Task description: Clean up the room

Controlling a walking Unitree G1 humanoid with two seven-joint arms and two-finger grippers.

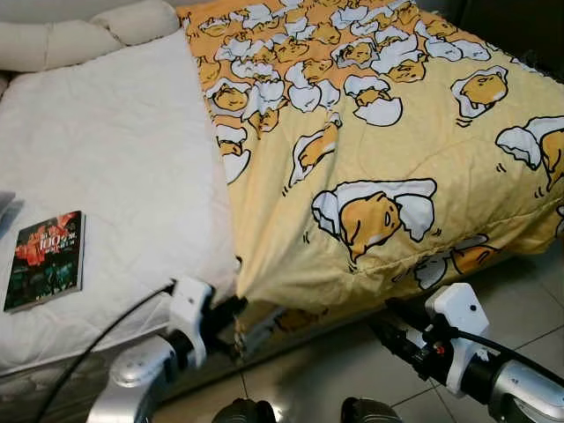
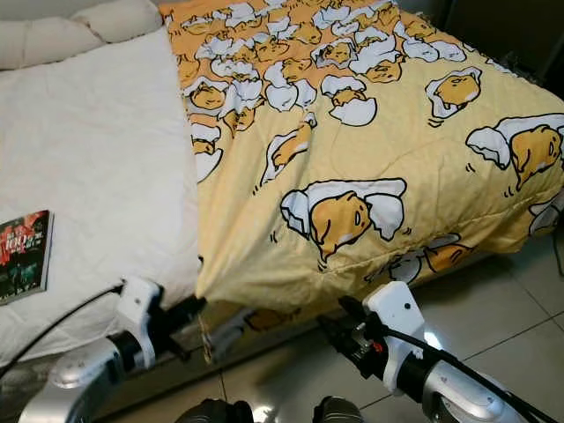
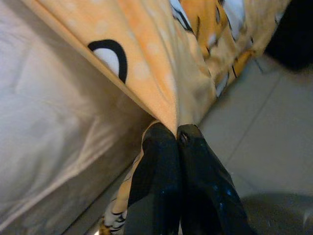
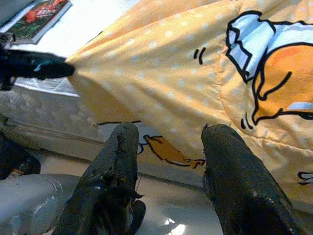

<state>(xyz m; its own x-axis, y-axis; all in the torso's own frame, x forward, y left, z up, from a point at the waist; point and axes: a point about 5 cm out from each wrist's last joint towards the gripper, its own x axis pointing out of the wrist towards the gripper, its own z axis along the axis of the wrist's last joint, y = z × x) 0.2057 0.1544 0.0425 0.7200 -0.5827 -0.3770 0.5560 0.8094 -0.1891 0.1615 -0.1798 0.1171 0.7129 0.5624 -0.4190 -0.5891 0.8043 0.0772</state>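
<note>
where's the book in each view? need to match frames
Left eye: book at lower left, on the white mattress.
Right eye: at the left edge, partly cut off.
Left wrist: not in it.
Right wrist: top left corner.
Shared landmark: the yellow blanket.

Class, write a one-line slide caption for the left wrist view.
Left gripper pinches shut the corner of the yellow cartoon-print quilt beside the white quilted mattress, above the pale tiled floor.

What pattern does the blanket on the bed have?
The blanket is yellow with cartoon eggs, clearest in the left eye view.
</note>
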